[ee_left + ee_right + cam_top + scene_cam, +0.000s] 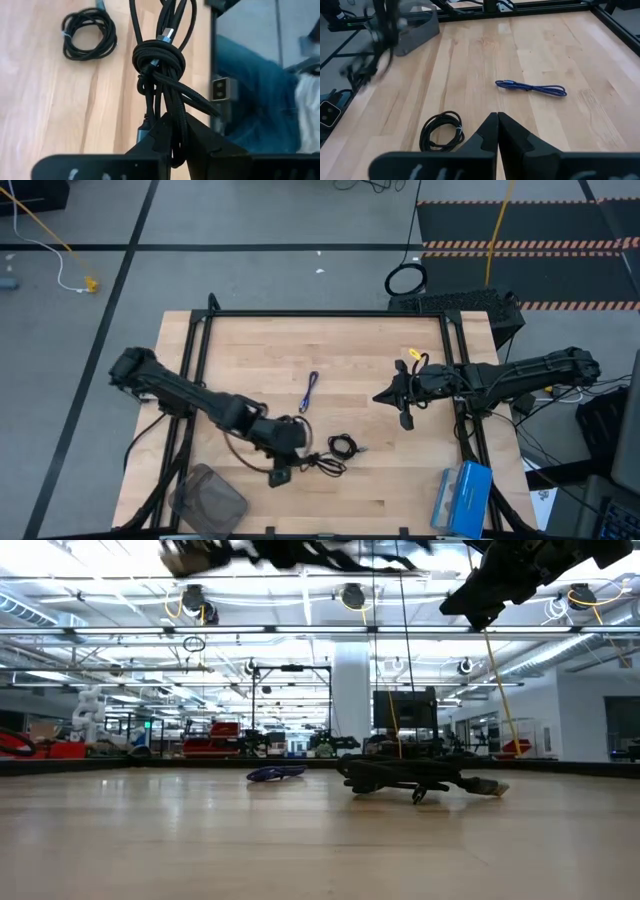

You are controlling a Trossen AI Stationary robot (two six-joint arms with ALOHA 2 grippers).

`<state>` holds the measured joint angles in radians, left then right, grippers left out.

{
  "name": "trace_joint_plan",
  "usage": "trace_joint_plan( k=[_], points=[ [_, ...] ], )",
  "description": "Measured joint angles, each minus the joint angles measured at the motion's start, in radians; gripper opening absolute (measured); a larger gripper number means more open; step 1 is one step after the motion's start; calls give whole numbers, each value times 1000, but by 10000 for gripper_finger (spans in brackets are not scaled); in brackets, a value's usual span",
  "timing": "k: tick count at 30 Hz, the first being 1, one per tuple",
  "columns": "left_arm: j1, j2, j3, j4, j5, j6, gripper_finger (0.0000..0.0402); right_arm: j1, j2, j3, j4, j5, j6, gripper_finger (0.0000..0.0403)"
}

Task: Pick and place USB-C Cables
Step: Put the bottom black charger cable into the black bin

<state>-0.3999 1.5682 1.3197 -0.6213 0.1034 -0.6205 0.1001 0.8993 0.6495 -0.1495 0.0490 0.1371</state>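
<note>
My left gripper (287, 450) hangs over the table's near middle, shut on one black USB-C cable bundle (159, 60) tied in a knot. The second black cable (343, 446) lies coiled flat on the wood just to the right; it also shows in the left wrist view (89, 34) and the right wrist view (441, 131). The purple-blue cable (309, 391) lies folded near the table's centre (532, 88). My right gripper (382, 397) waits above the table's right half, shut and touching nothing (497, 117). My left gripper pinches several strands of the black bundle (167, 112) between its two fingers, just on the gripper's side of the knot. The fingers come from above, and the strands run on past the fingertips (150, 135) with the knot and loops hanging beyond. Whether the lower end touches the table, I cannot tell.
A grey translucent container (208, 498) sits at the table's near left corner, and a blue box (462, 498) at the near right edge. A black frame rail (320, 314) borders the tabletop. A person's blue-clad leg (250, 85) shows beyond the table edge.
</note>
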Motion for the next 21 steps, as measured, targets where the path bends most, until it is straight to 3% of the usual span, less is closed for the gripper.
trace_joint_plan(
  k=[11,17,21],
  points=[
    [-136,-210,21,-281,-38,-149,19,0,0,0,2,1,0,0],
    [-246,-215,145,-577,-82,-286,22,0,0,0,3,2,0,0],
    [-336,-211,198,-656,-85,-336,23,0,0,0,3,2,0,0]
  ],
)
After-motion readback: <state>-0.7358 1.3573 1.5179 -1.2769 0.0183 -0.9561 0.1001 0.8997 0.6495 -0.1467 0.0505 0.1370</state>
